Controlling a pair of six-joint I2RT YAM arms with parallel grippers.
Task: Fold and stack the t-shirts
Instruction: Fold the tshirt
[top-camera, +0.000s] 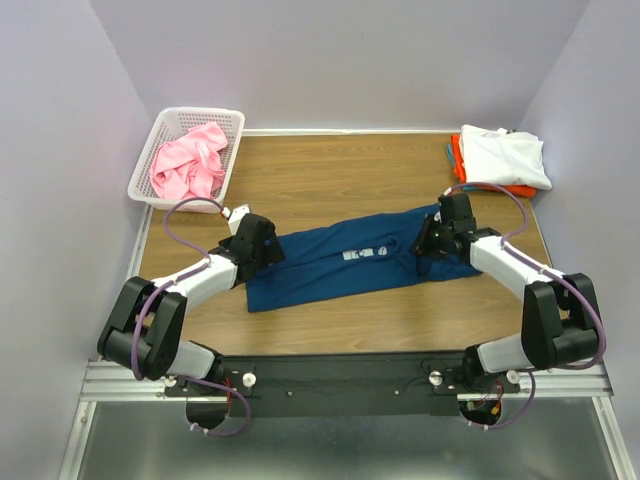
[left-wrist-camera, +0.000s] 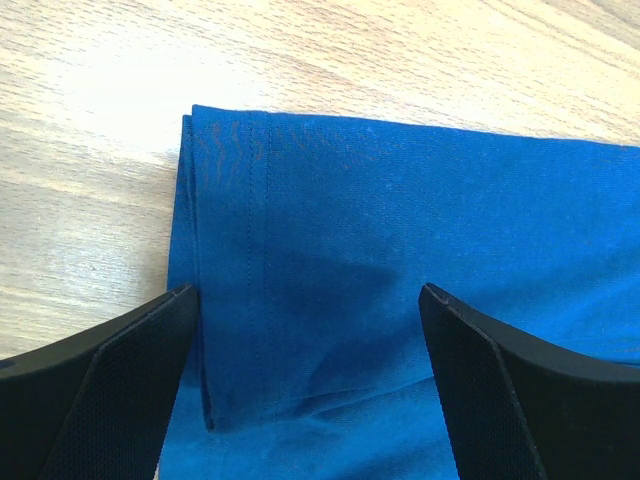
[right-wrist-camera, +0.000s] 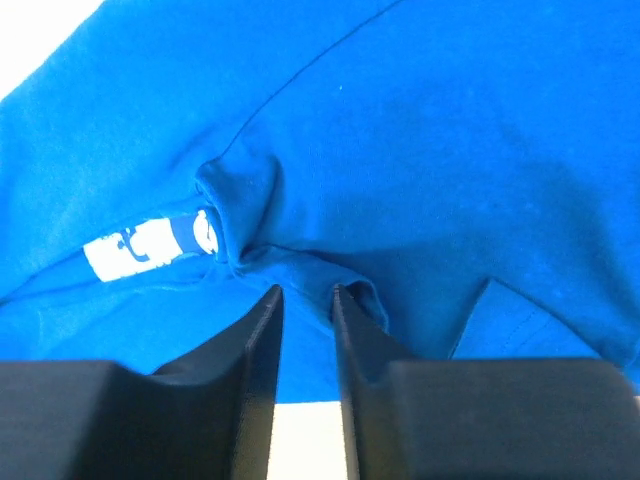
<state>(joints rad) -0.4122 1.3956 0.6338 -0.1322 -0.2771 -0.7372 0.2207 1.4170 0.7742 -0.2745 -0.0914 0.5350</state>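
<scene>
The navy blue t-shirt (top-camera: 350, 262) lies folded in a long band across the middle of the table, its pale print (top-camera: 365, 252) facing up. My left gripper (top-camera: 268, 248) is open and hovers over the shirt's left hemmed end (left-wrist-camera: 400, 220), one finger on each side (left-wrist-camera: 310, 300). My right gripper (top-camera: 425, 245) is at the shirt's right end, its jaws nearly closed on a bunched fold of blue cloth (right-wrist-camera: 307, 292). The pale print (right-wrist-camera: 140, 248) shows to the left of it. A pink t-shirt (top-camera: 188, 160) lies crumpled in the basket.
The white lattice basket (top-camera: 140, 175) stands at the far left corner. A folded stack sits at the far right corner, with a white t-shirt (top-camera: 505, 155) on top, an orange one (top-camera: 462, 155) under it and a teal edge (top-camera: 449, 152). Bare wood (left-wrist-camera: 90, 150) lies left of the hem.
</scene>
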